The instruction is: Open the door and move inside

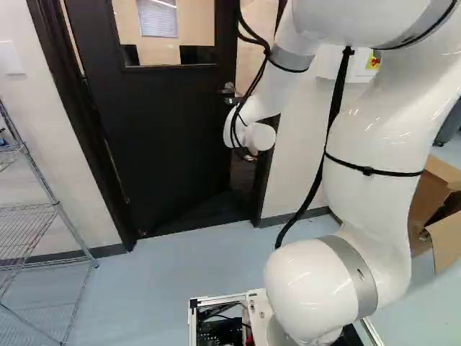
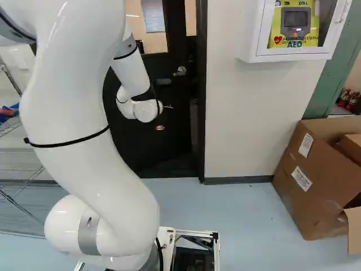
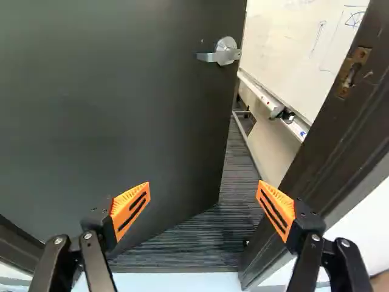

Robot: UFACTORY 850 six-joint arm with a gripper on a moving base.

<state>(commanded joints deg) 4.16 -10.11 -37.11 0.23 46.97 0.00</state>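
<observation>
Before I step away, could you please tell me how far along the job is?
The door is already ajar, showing a whiteboard past its edge. Nothing is in hand: the gripper stands open, clear of the handle. Left: probably push the door wider, then drive in; the base is outside the doorway.

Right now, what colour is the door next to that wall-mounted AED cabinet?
Black, or very dark; the door shows best in the left base view.

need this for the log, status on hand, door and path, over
Hand open, empty. Door ajar, handle ungripped. In the way: door across most of the opening, frame ahead of one finger.
</observation>
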